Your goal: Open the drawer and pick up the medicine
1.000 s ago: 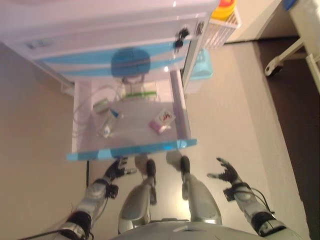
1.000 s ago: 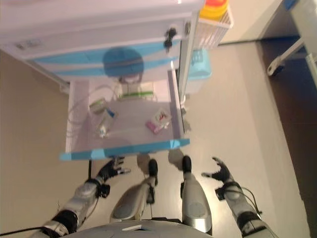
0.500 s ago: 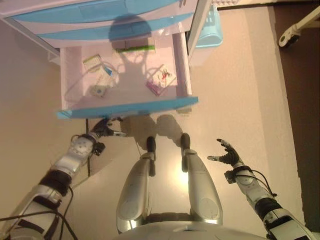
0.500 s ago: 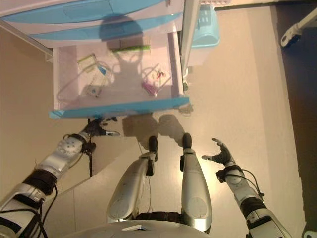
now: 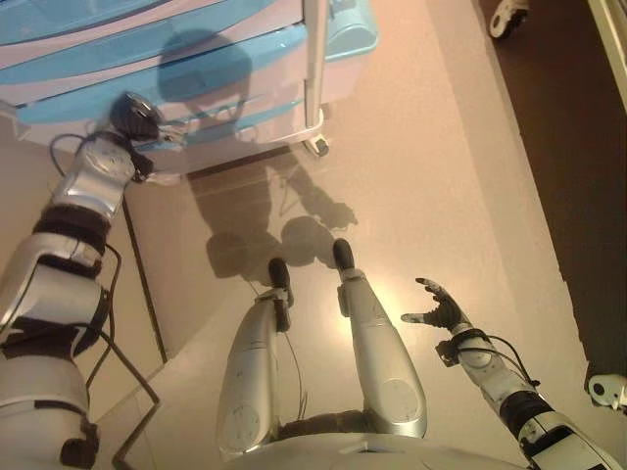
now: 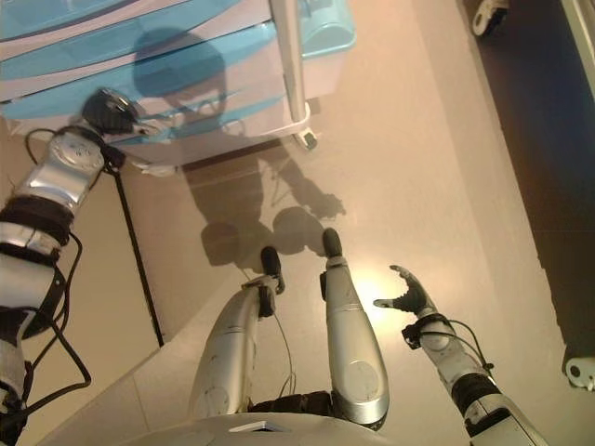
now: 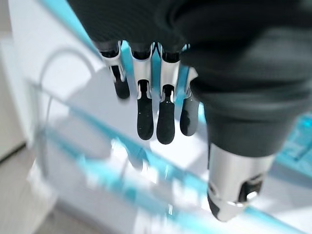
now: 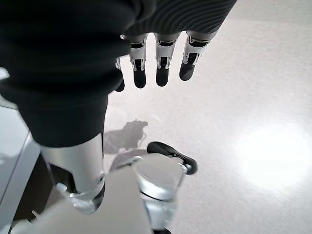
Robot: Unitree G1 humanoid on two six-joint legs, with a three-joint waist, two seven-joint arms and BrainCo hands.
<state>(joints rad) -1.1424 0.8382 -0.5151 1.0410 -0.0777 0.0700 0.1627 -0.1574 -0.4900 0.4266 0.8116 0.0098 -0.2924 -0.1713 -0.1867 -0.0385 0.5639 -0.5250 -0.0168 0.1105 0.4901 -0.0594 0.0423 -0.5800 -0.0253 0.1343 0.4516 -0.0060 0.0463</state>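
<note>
The white cart [image 5: 206, 73] with blue-fronted drawers stands at the upper left. No drawer's inside and no medicine show in the eye views. My left hand [image 5: 135, 116] is raised against a low blue-edged drawer front [image 5: 220, 125]. In the left wrist view its fingers [image 7: 146, 117] are straight over a pale surface with blue edges and hold nothing. My right hand [image 5: 436, 309] hangs open and empty over the floor at the lower right; its straight fingers [image 8: 139, 73] show in the right wrist view.
A light-blue bin [image 5: 348, 24] stands beside the cart's right post. The cart's caster [image 5: 318, 147] sits on the beige floor. A dark floor area lies at the right, with a white wheel [image 5: 505, 12] at its top and another white wheel [image 5: 607, 390] lower down.
The whole picture has shifted, so the camera moved. The drawer that was open is now shut, with its contents out of sight. My left arm has stretched up to the cart's front. The right hand keeps its pose.
</note>
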